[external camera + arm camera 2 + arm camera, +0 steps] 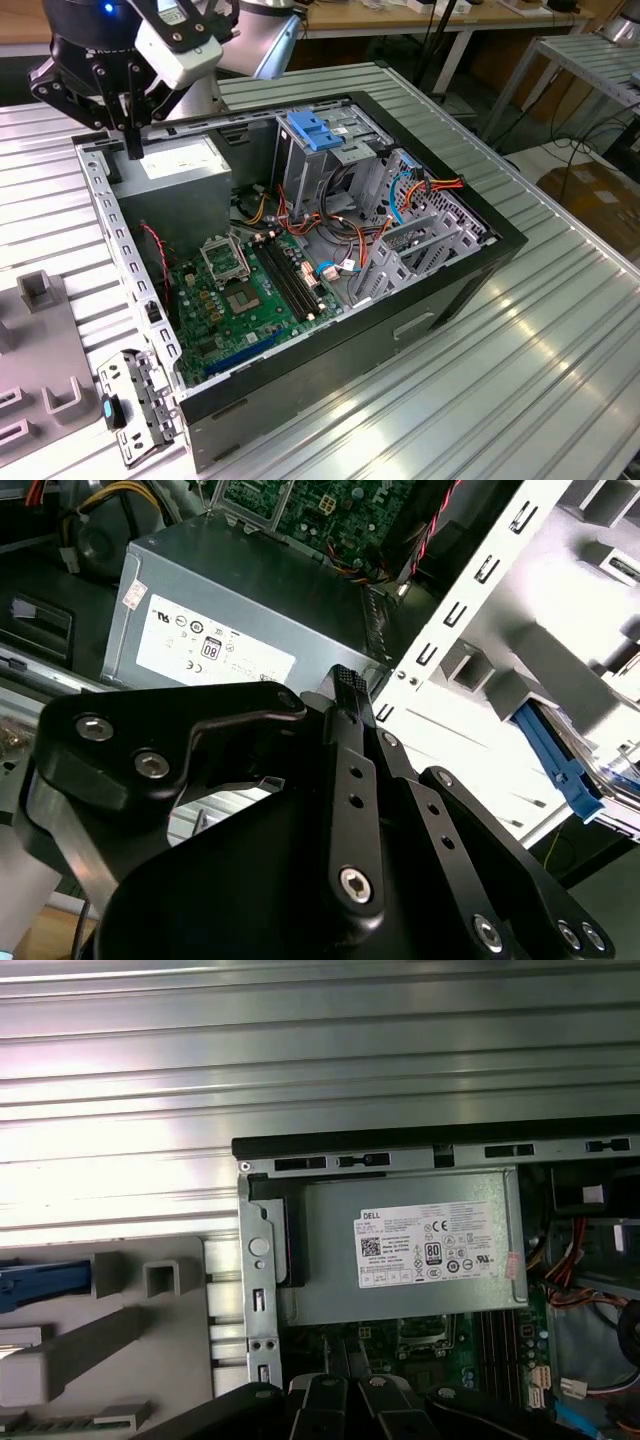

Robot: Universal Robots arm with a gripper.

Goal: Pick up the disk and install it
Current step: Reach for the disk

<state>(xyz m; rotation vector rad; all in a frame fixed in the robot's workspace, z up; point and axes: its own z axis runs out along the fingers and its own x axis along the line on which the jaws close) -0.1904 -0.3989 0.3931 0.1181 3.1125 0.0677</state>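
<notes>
My pincer [133, 150] hangs at eleven o'clock in the exterior view, close over the grey power supply [175, 170] in a corner of the open computer case [500, 245]. Its fingers are pressed together with nothing between them. The disk [40, 1285] is out of my grip. In the first wrist view its blue side rail lies on the grey holder [120, 1350], which rests on the bench [520, 400] just beside the case. Inside the case, a light-blue bracket [315, 130] sits at twelve o'clock and the green board [240, 300] at seven o'clock.
</notes>
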